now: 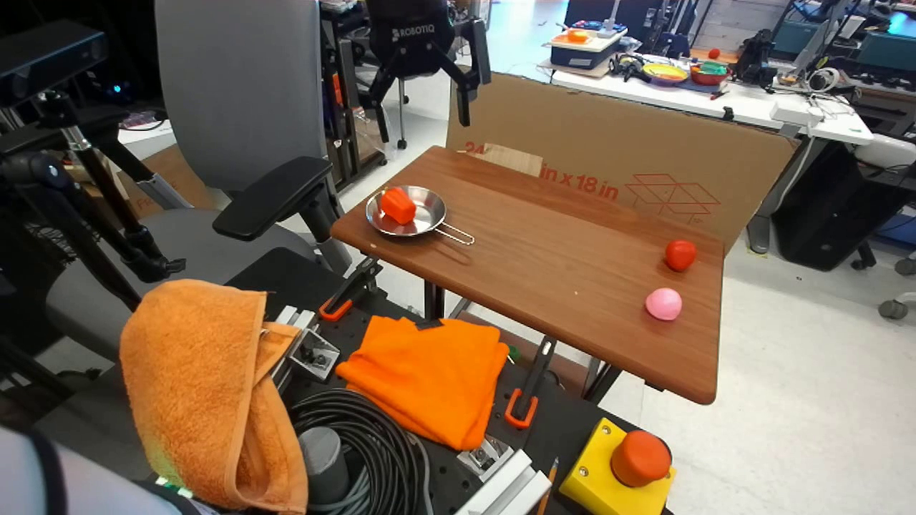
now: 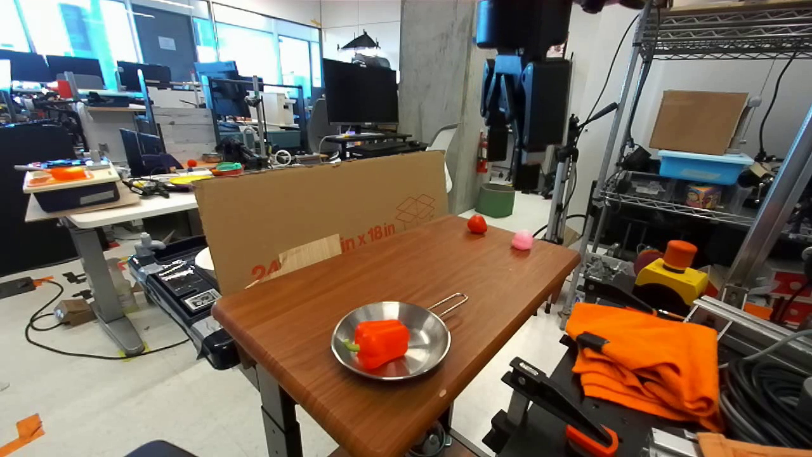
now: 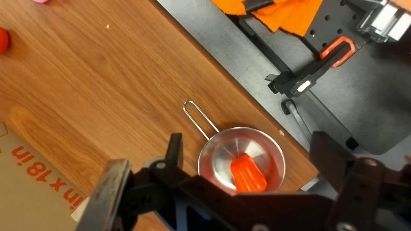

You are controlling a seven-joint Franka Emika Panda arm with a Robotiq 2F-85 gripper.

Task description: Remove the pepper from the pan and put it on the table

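The red-orange pepper lies on its side in the pan in both exterior views (image 1: 398,206) (image 2: 382,343) and in the wrist view (image 3: 246,175). In an exterior view its green stem shows. The shallow silver pan (image 1: 429,209) (image 2: 426,343) (image 3: 265,150) sits near one end of the brown wood table (image 1: 558,265) (image 2: 393,270) (image 3: 106,80), its thin wire handle pointing along the table. My gripper (image 1: 424,127) (image 2: 512,166) (image 3: 249,141) is open and empty, high above the table. In the wrist view its fingers are wide apart on either side of the pan, and its body hides the pan's lower edge.
A red tomato-like object (image 1: 680,254) (image 2: 477,224) and a pink ball (image 1: 663,304) (image 2: 523,240) lie at the table's far end from the pan. A cardboard wall (image 1: 608,146) (image 2: 330,209) stands along one long edge. A grey chair (image 1: 240,93) stands by the pan's end.
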